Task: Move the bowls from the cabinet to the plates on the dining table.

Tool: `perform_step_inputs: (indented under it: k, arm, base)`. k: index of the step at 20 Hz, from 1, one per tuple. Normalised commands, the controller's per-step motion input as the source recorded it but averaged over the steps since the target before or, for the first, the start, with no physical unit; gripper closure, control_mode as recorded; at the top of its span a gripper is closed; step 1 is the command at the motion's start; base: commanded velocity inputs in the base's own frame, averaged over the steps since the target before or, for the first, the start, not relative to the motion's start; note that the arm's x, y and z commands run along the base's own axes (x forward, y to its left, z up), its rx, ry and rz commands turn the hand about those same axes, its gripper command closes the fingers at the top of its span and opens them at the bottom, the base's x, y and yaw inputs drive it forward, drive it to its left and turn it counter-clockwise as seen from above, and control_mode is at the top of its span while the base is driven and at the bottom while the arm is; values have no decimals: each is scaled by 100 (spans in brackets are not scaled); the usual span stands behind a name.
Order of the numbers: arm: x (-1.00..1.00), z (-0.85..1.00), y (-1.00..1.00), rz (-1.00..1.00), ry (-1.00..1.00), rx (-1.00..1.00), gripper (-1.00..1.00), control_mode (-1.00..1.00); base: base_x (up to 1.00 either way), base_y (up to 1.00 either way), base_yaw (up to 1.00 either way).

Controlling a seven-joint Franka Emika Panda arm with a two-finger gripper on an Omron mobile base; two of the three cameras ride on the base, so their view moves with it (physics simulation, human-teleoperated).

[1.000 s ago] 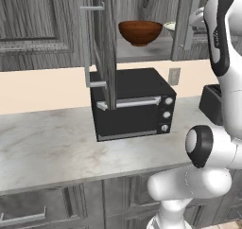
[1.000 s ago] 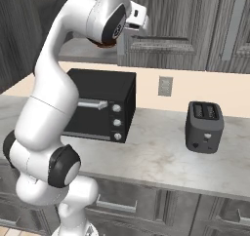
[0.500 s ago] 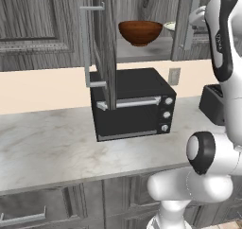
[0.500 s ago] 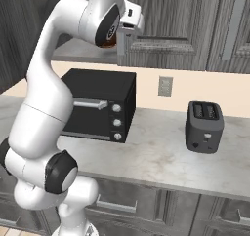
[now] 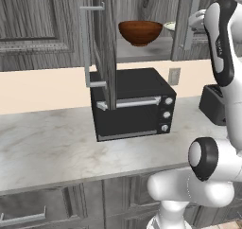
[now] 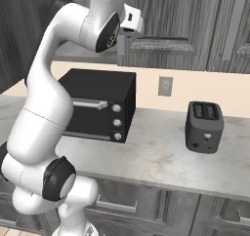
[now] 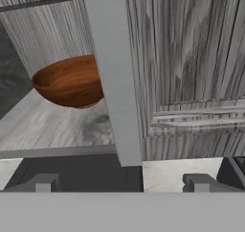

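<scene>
The cabinet point(image 5: 142, 5) stands open above the counter. On its shelf sits a glossy reddish-brown bowl point(image 5: 140, 31), also in the hand view point(image 7: 69, 85). A pale bowl point(image 5: 169, 26) peeks out to its right, half hidden by the right door's edge. My gripper point(image 7: 122, 183) is open and empty, held in front of that door point(image 7: 191, 68); its silver handle point(image 7: 115, 77) runs between me and the wooden bowl. Both fingertips point(image 7: 43, 183) stay short of the shelf. The plates and the dining table are out of view.
A black toaster oven point(image 5: 132, 105) stands on the marble counter point(image 5: 47, 147) right below the shelf. A dark toaster point(image 6: 204, 127) stands further right. The left cabinet door point(image 5: 105, 43) juts out edge-on, its handle point(image 5: 86, 43) facing left. Closed wall cupboards point(image 6: 195, 25) flank the opening.
My hand has edged a little left and down in front of the right door. Both bowls lie where they were, and the jaws stay wide.
</scene>
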Motion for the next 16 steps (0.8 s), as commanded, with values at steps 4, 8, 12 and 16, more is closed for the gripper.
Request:
perform_step_inputs:
  k: [4,8,12,16]
  arm:
    - [14,-6,0,0,0,0,-100,-100]
    - [25,-7,0,0,1,0,-100,-100]
    - [26,-11,0,0,0,0,-100,-100]
    - [30,-4,0,0,0,0,-100,-100]
  base:
    - [0,0,0]
    - [0,0,0]
    - [0,0,0]
    - [0,0,0]
